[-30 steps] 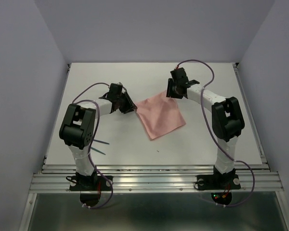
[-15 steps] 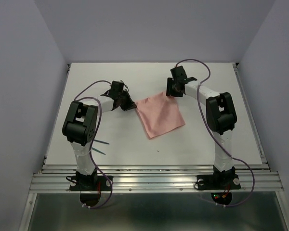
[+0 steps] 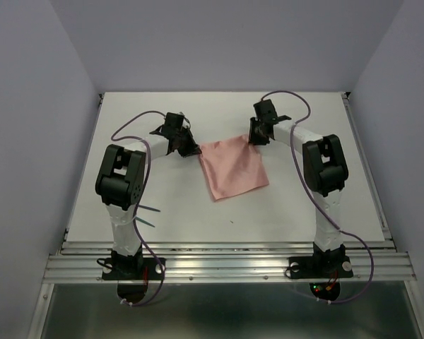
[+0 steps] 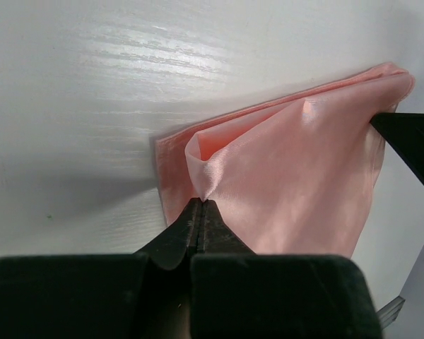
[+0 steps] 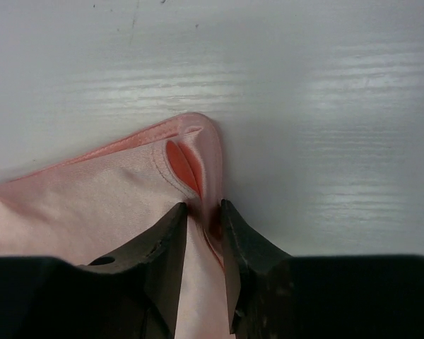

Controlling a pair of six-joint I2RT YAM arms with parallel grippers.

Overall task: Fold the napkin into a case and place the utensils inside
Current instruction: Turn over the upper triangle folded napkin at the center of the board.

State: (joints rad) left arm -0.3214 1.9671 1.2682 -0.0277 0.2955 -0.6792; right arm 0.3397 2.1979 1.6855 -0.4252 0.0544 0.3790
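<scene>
**INSPECTION NOTE: NAPKIN TAKEN AT ITS TWO FAR CORNERS**

The napkin [image 3: 233,171] is found near the middle of the white table [image 3: 325,120], spread as a rough square and turned slightly counterclockwise. It is a thin, plain salmon-pink cloth with a faint sheen. Most of it lies flat on the table. A doubled edge is seen in the left wrist view, where a lower layer shows under the lifted upper one.

The left gripper [image 4: 201,207] is set at the napkin's 10 o'clock corner. Its jaws are clenched, and a small peak of the upper layer is pinched between the fingertips and drawn up into a fold.

The right gripper [image 5: 202,213] is set at the napkin's 1 o'clock corner. Its fingers are seen narrowly apart, with a puckered fold of the hemmed corner between them. Whether that fold is firmly clamped cannot be told.

The teal-green utensils [image 3: 147,215] are noted at the napkin's 8 o'clock, well apart from it. They lie beside the left arm, which partly hides them.
</scene>
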